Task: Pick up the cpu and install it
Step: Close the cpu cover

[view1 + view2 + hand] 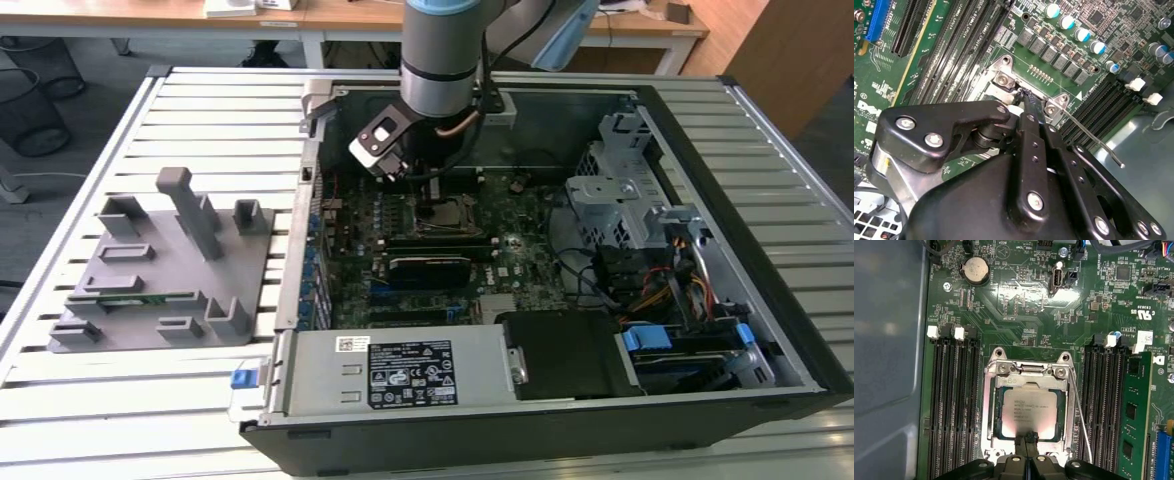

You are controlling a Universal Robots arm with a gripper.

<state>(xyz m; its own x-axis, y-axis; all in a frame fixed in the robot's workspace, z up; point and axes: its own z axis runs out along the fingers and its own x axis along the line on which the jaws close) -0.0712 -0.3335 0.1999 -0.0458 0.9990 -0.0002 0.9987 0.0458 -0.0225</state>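
The cpu (1029, 410), a flat square chip with a shiny silver top, lies flat inside the motherboard socket (989, 405), whose metal frame is around it. My gripper (1027, 437) is right at one edge of the chip. Its two black fingers are pressed together and shut, and I see nothing between them. In the second wrist view the gripper (1026, 97) points down at the socket frame (1004, 80), and the chip is hidden behind the fingers. In the exterior view the gripper (434, 200) hangs low inside the open computer case, just over the socket (447, 215).
The socket's thin wire lever (1079, 410) stands loose beside the frame. Memory slots flank the socket, and one holds a green memory stick (1131, 415). The case walls (694, 240), drive cage (614, 190) and power supply (400, 370) hem the board in. A grey fixture (160, 270) lies on the table at the exterior view's left.
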